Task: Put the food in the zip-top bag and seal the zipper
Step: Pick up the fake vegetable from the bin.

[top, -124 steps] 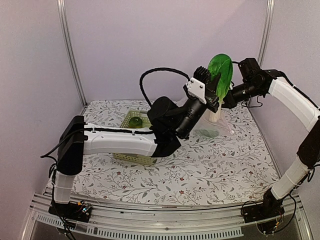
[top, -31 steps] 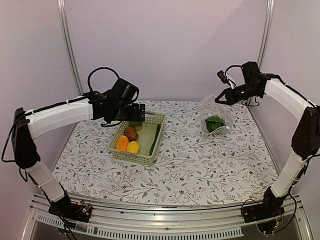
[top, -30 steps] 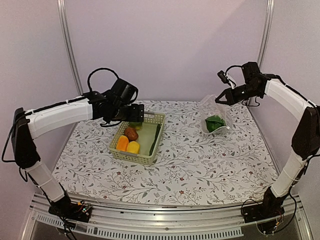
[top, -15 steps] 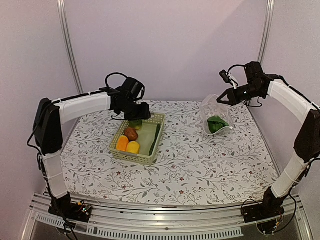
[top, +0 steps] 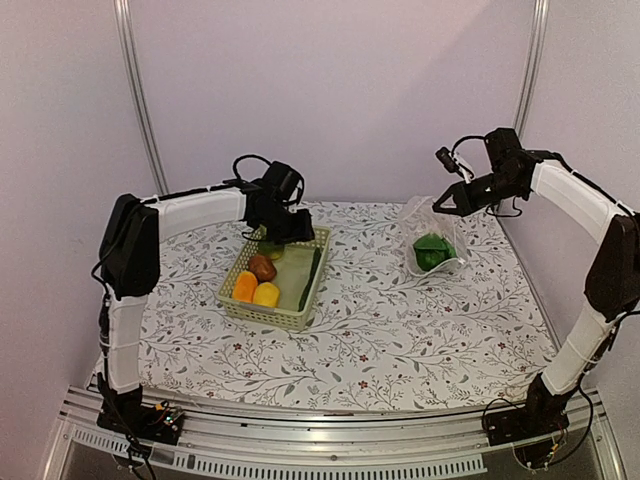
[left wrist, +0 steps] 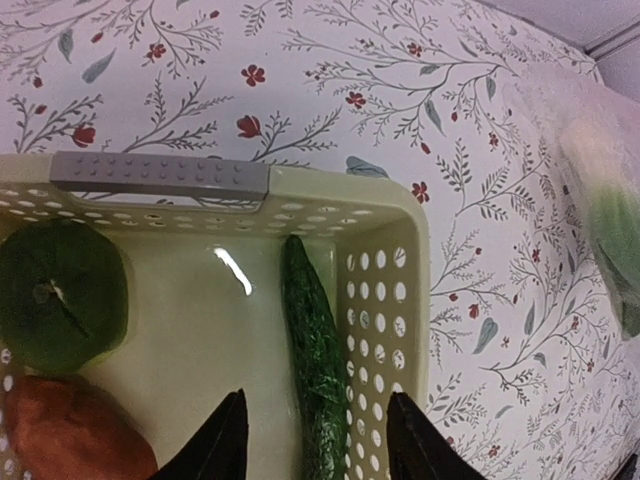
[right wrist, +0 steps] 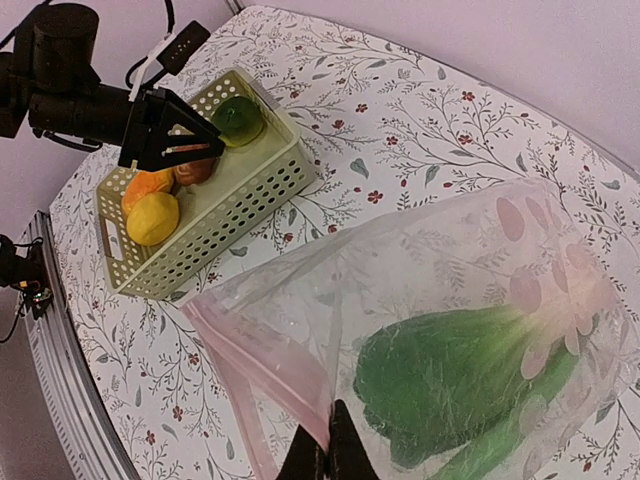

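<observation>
My right gripper [top: 444, 205] [right wrist: 328, 460] is shut on the pinkish zipper strip [right wrist: 262, 368] of the clear zip-top bag [top: 432, 235] [right wrist: 420, 300] and holds its mouth up. The green bok choy [top: 432, 250] [right wrist: 450, 375] lies inside the bag. My left gripper [top: 293, 232] [left wrist: 315, 455] is open above the far right corner of the pale green basket [top: 300, 318] [left wrist: 395, 290], its fingers astride the green cucumber [top: 311, 277] [left wrist: 312, 350]. The basket also holds an orange piece [top: 244, 287], a yellow piece [top: 266, 295], a brown piece [top: 263, 267] [left wrist: 70, 435] and a round green piece [left wrist: 62, 308].
The flowered table cloth [top: 400, 330] covers the table. Metal frame posts [top: 135, 90] stand at the back corners. The bag sits at the back right, the basket at the back left centre.
My left gripper has swung left from the bag over to the basket's far right corner, above the cucumber. My right gripper, still holding the bag, has dipped slightly.
</observation>
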Motion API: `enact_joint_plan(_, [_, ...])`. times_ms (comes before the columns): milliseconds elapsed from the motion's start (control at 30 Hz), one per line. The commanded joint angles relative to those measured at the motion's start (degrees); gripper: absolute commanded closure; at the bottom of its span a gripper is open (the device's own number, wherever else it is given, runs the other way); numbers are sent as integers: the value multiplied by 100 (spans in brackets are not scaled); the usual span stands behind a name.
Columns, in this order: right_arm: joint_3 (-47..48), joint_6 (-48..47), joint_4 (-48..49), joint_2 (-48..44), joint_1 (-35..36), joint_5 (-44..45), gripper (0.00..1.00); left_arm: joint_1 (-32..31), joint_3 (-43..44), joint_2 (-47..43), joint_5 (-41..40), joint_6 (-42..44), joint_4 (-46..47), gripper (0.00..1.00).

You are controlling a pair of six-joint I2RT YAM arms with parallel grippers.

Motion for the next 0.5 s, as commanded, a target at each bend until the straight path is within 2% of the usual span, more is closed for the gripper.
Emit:
enact_joint_plan(0, [157, -60, -93, 58, -16, 119, 100, 65, 76, 155, 243, -101, -255, 54])
enact_joint_plan(333, [105, -91, -100, 9, -17, 67, 100, -273, -1862, -1049, 224, -82, -117, 55])
enact_joint_plan(467, [87, -87, -85, 16, -9, 8, 100, -492, -2511, -1424, 614, 105, 306, 56])
